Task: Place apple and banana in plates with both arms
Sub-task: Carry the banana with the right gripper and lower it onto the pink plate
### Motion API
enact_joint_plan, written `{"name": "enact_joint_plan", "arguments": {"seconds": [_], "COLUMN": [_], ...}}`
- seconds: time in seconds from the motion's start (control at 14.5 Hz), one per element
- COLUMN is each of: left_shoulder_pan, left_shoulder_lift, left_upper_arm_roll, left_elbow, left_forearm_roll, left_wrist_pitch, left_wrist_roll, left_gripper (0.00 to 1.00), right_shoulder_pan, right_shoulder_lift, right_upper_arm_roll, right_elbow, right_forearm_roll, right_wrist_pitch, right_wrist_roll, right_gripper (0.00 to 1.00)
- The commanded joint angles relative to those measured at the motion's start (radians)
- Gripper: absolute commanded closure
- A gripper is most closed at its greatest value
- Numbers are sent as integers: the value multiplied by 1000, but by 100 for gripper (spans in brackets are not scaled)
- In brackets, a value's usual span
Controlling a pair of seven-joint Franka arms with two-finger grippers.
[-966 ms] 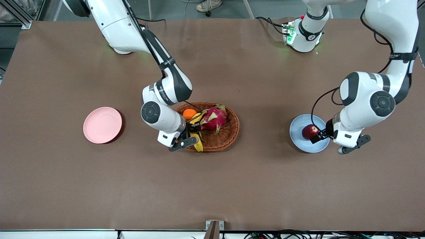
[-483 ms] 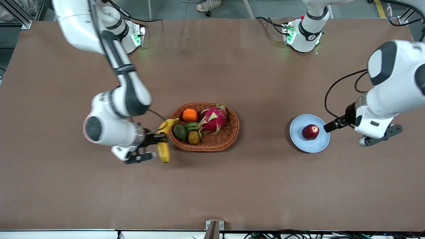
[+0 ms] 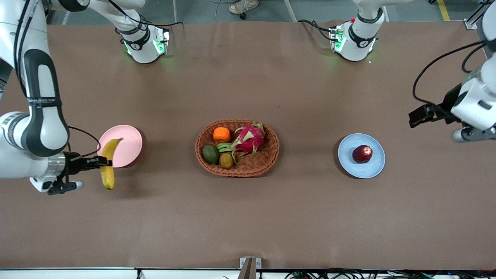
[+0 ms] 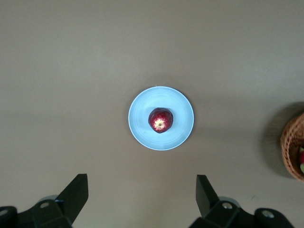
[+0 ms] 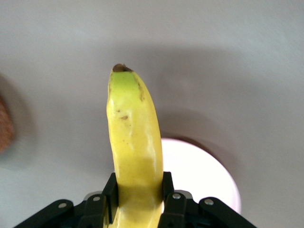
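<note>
Item one, the banana point(image 3: 107, 162): we find it clamped in the right gripper point(image 3: 101, 162), in the air over the pink plate point(image 3: 126, 151) edge, toward the right arm's end from the wicker basket point(image 3: 271, 153). Item two, the apple point(image 3: 362, 154): we record it resting on the blue plate point(image 3: 372, 168), toward the left arm's end from the basket. The left gripper point(image 3: 420, 115) hangs with fingers spread and empty, over bare table past that plate.

Dark red apple point(image 3: 362, 154) sits upright on the light blue plate point(image 3: 375, 168); yellow banana point(image 3: 107, 162), gripped at mid-length, hangs over the pale pink plate point(image 3: 126, 145) rim nearest the front camera
</note>
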Motion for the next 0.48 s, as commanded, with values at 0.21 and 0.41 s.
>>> {"name": "enact_joint_plan", "arguments": {"seconds": [0.21, 0.41], "left_shoulder_pan": [-23, -110], "left_shoulder_lift": [-165, -229], "left_upper_arm_roll": [41, 141], "left_elbow": [-135, -206], "left_forearm_roll": [-40, -68], "left_wrist_pitch": [-27, -28], "left_wrist_roll": [115, 112], "left_gripper": [0, 0], "right_shoulder_pan": [14, 9], "right_shoulder_lift": [-123, -201], "right_upper_arm_roll": [15, 13], "right_elbow": [-208, -372], "right_forearm_roll": [-154, -196], "right_wrist_pitch": [40, 196], "right_wrist_roll": [16, 14], "right_gripper": [86, 86]}}
